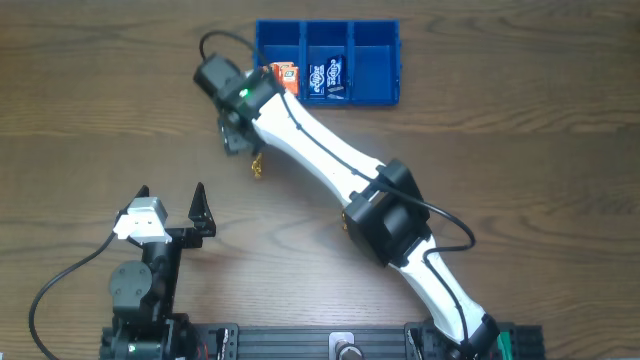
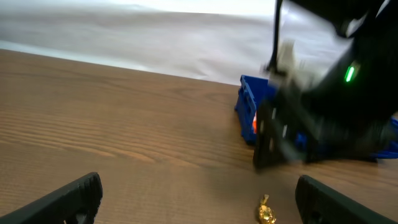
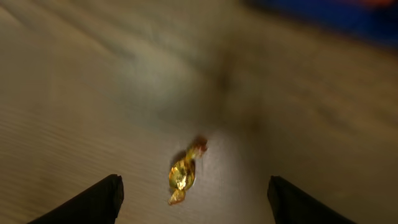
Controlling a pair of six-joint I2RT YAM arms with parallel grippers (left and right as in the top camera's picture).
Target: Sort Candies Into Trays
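Observation:
A gold-wrapped candy (image 1: 258,166) lies on the wooden table, below and left of the blue tray (image 1: 378,90). My right gripper (image 1: 236,138) hovers just above it, open; in the right wrist view the candy (image 3: 182,173) sits between and slightly ahead of the spread fingers (image 3: 93,200). The tray has three compartments: orange candies (image 1: 287,72) in the left one, blue-wrapped candies (image 1: 327,76) in the middle one. My left gripper (image 1: 172,208) rests open near its base, holding nothing. The left wrist view shows the gold candy (image 2: 267,210) and the right gripper (image 2: 277,134) in front of the tray (image 2: 249,102).
The right arm (image 1: 330,165) stretches diagonally across the middle of the table from the bottom right. Bare wooden table (image 1: 500,170) lies to the right and the far left.

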